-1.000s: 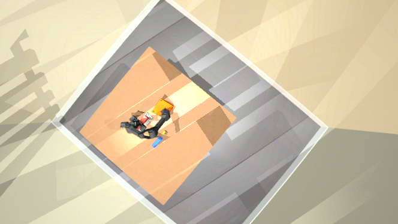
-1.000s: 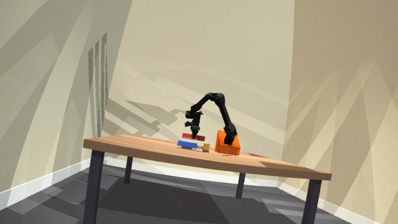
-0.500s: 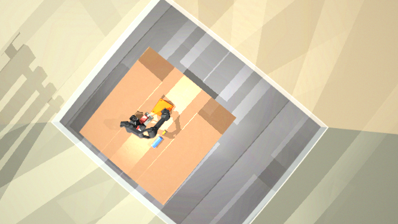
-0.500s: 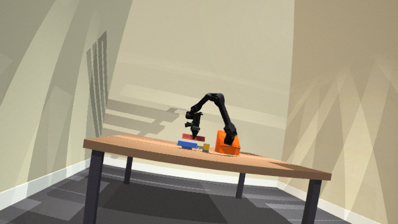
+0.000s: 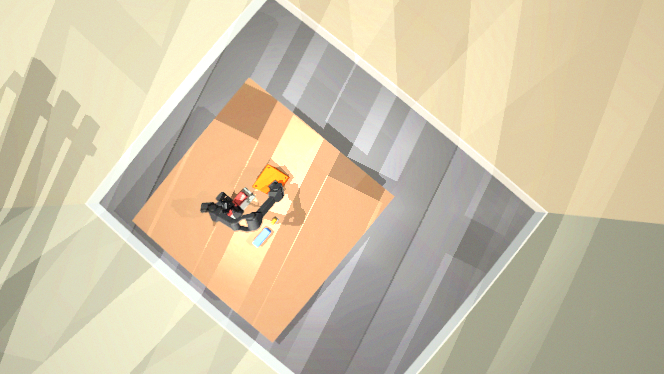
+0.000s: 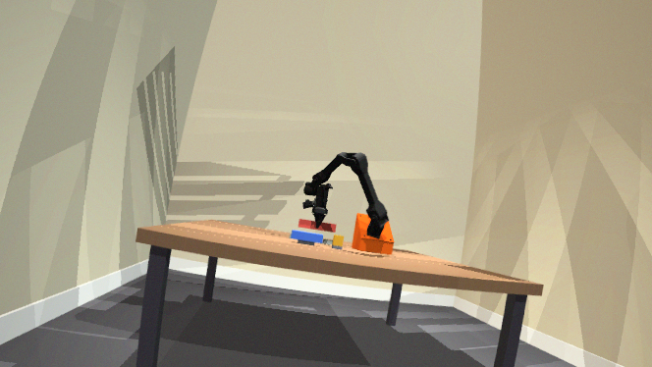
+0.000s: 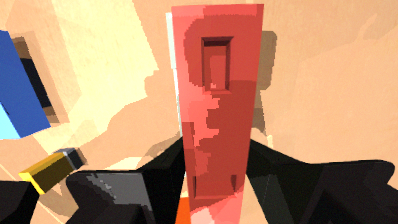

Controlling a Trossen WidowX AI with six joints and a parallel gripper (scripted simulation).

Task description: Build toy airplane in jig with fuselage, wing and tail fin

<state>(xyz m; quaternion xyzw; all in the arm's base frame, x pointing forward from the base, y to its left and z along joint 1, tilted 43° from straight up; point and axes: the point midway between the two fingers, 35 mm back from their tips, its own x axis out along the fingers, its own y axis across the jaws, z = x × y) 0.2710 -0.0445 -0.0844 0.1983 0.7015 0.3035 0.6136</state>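
"Red, long, block-shaped fuselage (image 5: 241, 198) (image 6: 308, 225) (image 7: 220, 115): where's it sitting?"

"Above the pale, flat jig (image 5: 252, 198) (image 6: 328, 241) (image 7: 172, 50), gripped across its width by the black two-fingered gripper (image 5: 231, 206) (image 6: 319, 224) (image 7: 211, 137)."

"Which way does it run?"

"Nearly along the jig's visible edge. Most of the jig hides beneath, so I'd judge the next move downward, after checking alignment over the jig."
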